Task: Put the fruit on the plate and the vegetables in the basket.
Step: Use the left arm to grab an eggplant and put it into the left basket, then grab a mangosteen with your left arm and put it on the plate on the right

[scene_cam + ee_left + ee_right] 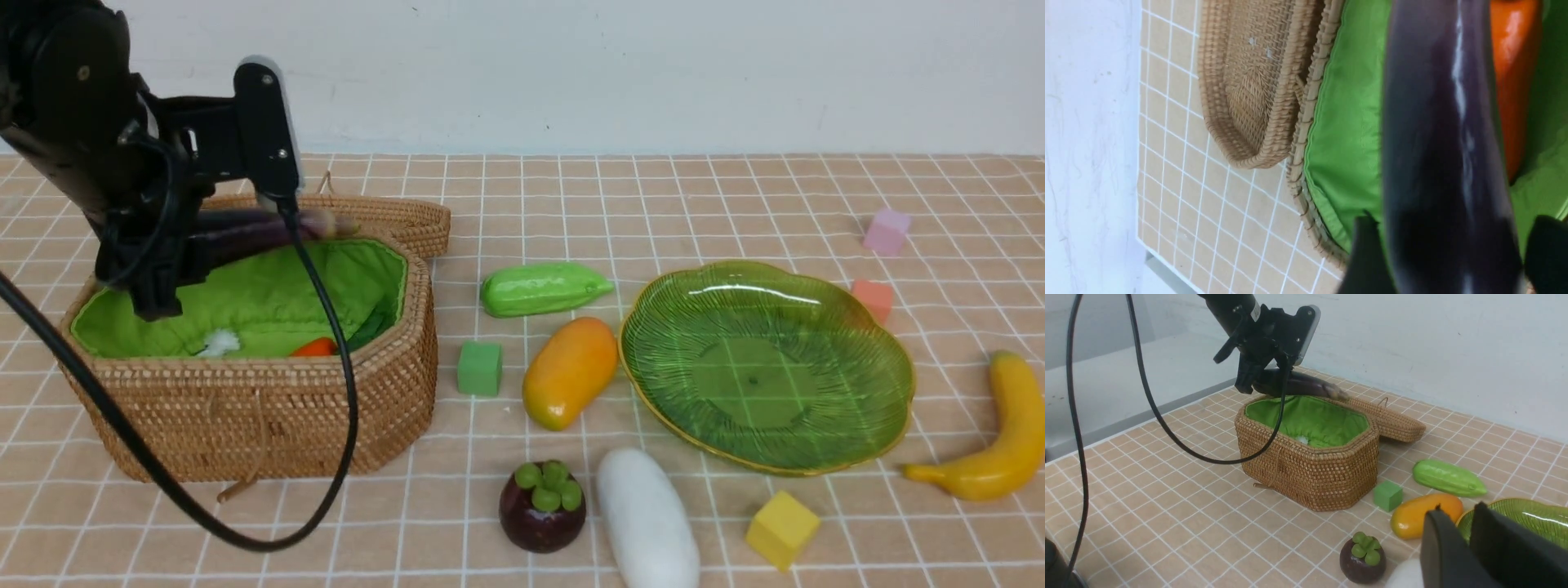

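Purple and long, appeared as eggplant (261, 233) between fingers of left gripper (1449, 241), upper left of frame, slantwise above basket (261, 408); could not tell tight hold from loosened.

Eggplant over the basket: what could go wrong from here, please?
The eggplant is between the fingers of the left claw, its tip reaching toward the open lid. If let go there, it might catch on the rim of the basket or tip outside.

The carrot lies inside, so the eggplant could land on it and roll or sit badly.

The arm's cable hangs in a loop before the basket and might snag it.
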{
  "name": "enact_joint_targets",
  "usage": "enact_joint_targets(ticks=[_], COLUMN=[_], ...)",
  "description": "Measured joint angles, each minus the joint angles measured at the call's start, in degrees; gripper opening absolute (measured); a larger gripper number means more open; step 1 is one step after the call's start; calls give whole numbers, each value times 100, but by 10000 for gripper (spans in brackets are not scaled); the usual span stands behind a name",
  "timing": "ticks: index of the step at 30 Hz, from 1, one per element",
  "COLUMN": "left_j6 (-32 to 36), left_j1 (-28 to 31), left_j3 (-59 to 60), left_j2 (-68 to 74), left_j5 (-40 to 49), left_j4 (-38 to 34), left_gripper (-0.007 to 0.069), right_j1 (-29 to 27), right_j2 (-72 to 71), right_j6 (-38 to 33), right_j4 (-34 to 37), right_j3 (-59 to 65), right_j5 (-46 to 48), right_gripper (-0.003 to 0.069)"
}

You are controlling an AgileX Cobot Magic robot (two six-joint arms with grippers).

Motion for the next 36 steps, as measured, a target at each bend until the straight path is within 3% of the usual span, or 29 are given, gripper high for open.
enact_joint_targets(ticks=[3,6,10,14,17,19,22,26,28,32,36], left_j6=[-294,-1285,-2430,-2874,-2914,-2907,-2895,-3045,-3136,-3159,-3299], left_j1=[0,0,-203,-1097,-1763,-2291,-2682,-2820,-2820,-2820,-2820], left_j3=[0,0,0,0,0,0,0,0,0,0,0], left_j2=[-112,-294,-413,-343,-79,269,814,1418,1674,2102,2473], left_j5=[65,270,579,1285,1459,1338,818,-9,-336,-599,-605], left_j4=[-169,-1019,-2314,-3138,-3452,-3456,-3001,-2174,-1972,-1824,-1661], left_gripper=[577,579,437,239,210,260,405,607,651,656,567], right_j1=[0,0,0,0,0,0,0,0,0,0,0], right_j2=[0,0,0,0,0,0,0,0,0,0,0], right_j6=[0,26,291,513,545,581,592,598,598,598,598], right_j4=[0,0,3,3,3,3,3,3,3,7,7], right_j3=[0,0,0,0,0,0,0,0,0,0,0], right_j5=[0,30,212,615,877,1070,1256,1460,1521,1533,1534], right_gripper=[132,132,132,132,135,138,141,141,141,141,141])
